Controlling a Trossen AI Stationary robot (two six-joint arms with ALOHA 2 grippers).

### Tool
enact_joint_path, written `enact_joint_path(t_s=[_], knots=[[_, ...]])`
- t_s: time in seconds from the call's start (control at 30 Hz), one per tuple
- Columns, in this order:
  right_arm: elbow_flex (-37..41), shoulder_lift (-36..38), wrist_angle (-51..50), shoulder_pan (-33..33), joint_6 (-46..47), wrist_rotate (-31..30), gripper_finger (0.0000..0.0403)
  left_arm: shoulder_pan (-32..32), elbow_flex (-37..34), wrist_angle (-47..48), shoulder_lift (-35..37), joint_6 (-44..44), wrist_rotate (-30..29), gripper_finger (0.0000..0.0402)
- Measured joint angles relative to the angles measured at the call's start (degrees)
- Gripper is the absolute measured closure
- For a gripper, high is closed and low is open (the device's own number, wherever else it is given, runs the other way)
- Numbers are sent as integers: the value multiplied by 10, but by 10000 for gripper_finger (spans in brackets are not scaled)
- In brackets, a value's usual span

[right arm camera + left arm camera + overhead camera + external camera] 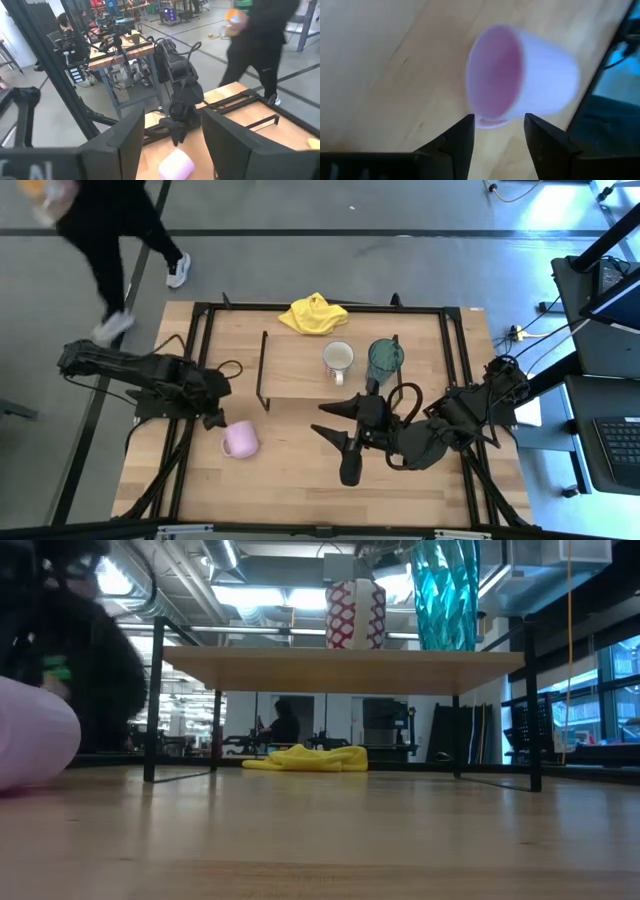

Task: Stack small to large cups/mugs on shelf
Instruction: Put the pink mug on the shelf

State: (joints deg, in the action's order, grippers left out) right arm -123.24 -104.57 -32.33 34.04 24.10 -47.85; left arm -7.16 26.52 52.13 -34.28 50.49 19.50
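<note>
High view: pink mug (240, 440) on its side on the table (290, 480), left hand (214, 418) just beside it. White mug (338, 358) and teal cup (385, 357) upright on shelf (295, 365). Right hand (335, 420) open, empty.
Left wrist view: fingers (460, 140) apart, at the mug's rim.

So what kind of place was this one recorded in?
Most likely a robotics lab or workshop: other benches with arms stand behind, ceiling ducts are exposed, and a person walks past the table.
</note>
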Motion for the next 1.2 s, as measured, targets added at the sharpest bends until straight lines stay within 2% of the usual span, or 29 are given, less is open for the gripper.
enact_joint_path(t_s=[0.1, 0.27, 0.53, 0.77, 0.97, 1.2], knots=[[0, 1, -10, 0, 16, 11, 205, 0, -24, -44, 3, 6, 1, 236], [0, 4, -35, 0, 45, 15, 205, 0, -23, -107, 7, -30, -17, 236], [0, 4, -55, 0, 56, 15, 205, 0, -53, -139, 2, -57, 31, 236], [0, 4, -67, -2, 58, 15, 205, 0, -77, -224, 2, -45, 63, 236], [0, 4, -68, -2, 58, 14, 205, 0, -78, -228, 2, -45, 95, 237], [0, 4, -69, -2, 58, 14, 205, 0, -78, -228, 0, -46, 99, 237]])
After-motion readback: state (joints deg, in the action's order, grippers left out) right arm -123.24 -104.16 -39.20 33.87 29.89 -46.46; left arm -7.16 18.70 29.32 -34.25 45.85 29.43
